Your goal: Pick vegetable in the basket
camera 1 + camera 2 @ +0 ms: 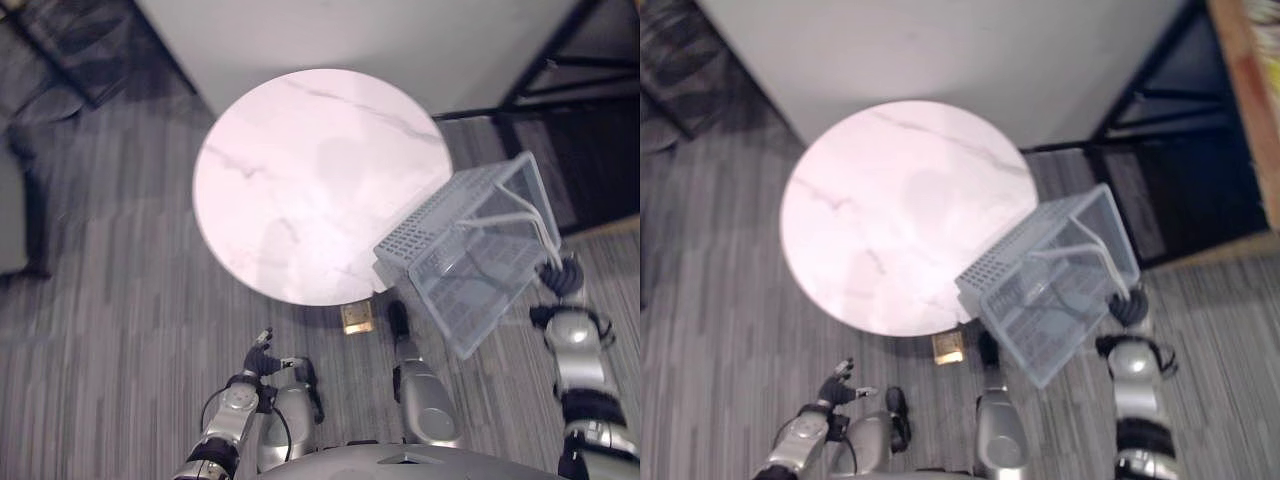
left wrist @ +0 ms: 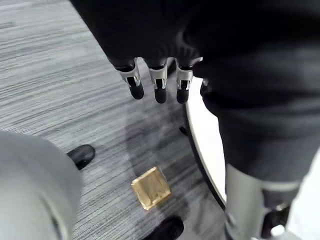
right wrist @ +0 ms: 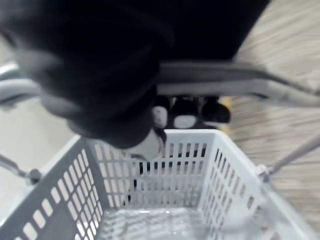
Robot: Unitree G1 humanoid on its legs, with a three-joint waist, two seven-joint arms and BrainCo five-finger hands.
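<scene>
A grey plastic basket hangs tilted over the right edge of the round white marble table. My right hand is shut on its wire handle; in the right wrist view the dark fingertips curl round the bar, and the basket's slotted inside is empty. My left hand hangs low beside the table's near edge, with its fingers straight and holding nothing.
A small yellow-brown square block lies on the grey striped floor under the table's near edge. A black metal frame stands at the back right, a white panel behind the table, and dark furniture at the left.
</scene>
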